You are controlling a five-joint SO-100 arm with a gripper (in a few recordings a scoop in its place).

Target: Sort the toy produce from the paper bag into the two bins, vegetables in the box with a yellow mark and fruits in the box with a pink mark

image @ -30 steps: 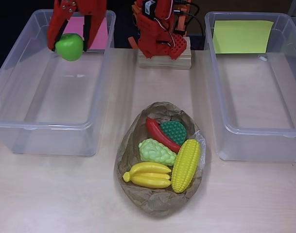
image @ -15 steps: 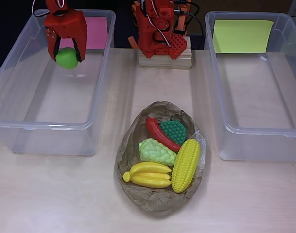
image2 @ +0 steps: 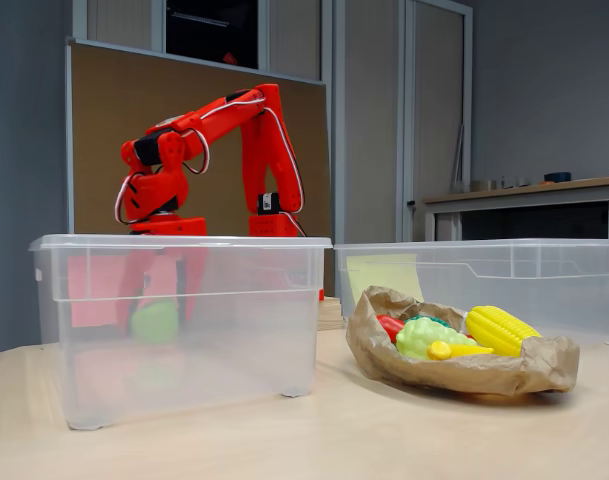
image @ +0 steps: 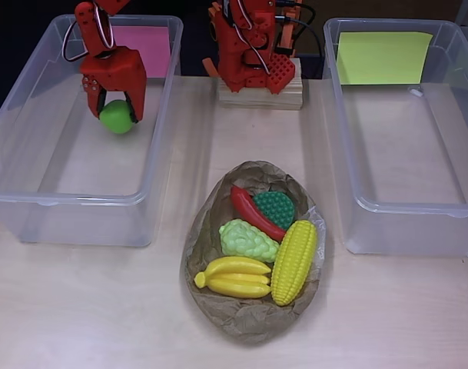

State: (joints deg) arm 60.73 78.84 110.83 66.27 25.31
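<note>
A green toy apple [image: 117, 118] sits between the fingers of my red gripper [image: 117, 110], which is shut on it. Gripper and apple are lowered inside the left clear bin [image: 72, 201], the one with the pink mark [image: 144, 48]. In the fixed view the apple [image2: 156, 321] shows through the bin's wall [image2: 234, 330], under the gripper [image2: 160, 290]. The crumpled paper bag [image: 249, 319] lies at the table's middle front, holding a banana bunch [image: 234, 278], a corn cob [image: 293, 261], a red chili [image: 255, 213], a dark green piece [image: 276, 206] and a light green lumpy piece [image: 247, 240]. The right bin [image: 406, 207] carries the yellow mark [image: 383, 58].
The arm's base [image: 253, 46] stands on a wooden block [image: 260, 96] at the back, between the two bins. Bare tabletop [image: 87, 307] runs along the front on both sides of the bag.
The gripper has come down into the pink-marked bin with the apple and moved slightly right and toward the front.
</note>
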